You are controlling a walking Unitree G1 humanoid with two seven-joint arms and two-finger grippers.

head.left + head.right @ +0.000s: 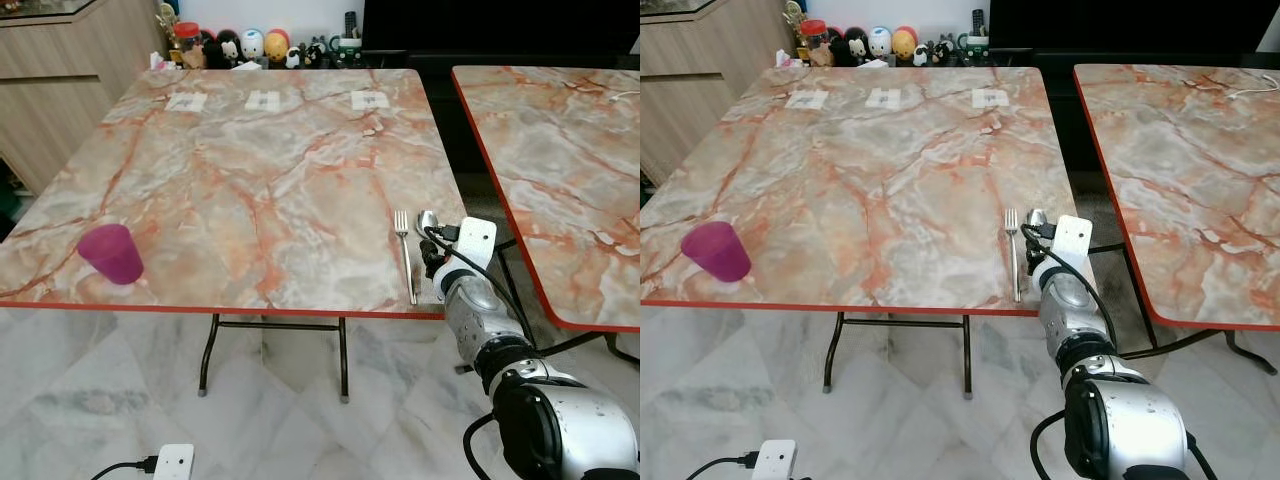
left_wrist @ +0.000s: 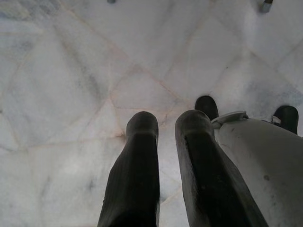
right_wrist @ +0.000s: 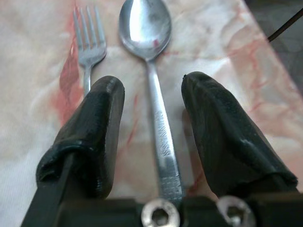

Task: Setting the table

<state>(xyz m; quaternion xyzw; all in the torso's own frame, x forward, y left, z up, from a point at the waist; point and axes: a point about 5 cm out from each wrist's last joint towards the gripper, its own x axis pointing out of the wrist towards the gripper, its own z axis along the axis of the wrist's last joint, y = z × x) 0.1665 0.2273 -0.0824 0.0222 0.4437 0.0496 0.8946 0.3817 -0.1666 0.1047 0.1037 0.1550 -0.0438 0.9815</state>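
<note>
A silver fork [image 1: 404, 252] lies near the front right edge of the marble table [image 1: 260, 180], tines pointing away from me. Beside it on the right lies a silver spoon [image 3: 151, 71], its bowl [image 1: 427, 221] peeking out past my right wrist. My right gripper [image 3: 151, 101] is open, low over the spoon, with one finger on each side of the handle and neither touching it. A magenta plastic cup [image 1: 111, 254] stands at the table's front left corner. My left gripper [image 2: 165, 127] hangs over the floor with its fingers close together and nothing between them.
A second marble table [image 1: 560, 150] stands to the right, across a narrow gap. Three paper slips [image 1: 263, 100] lie along the far edge, and toy figures [image 1: 250, 45] line the back. A wooden cabinet [image 1: 60, 70] is at left. A white camera on my left wrist hangs over the tiled floor.
</note>
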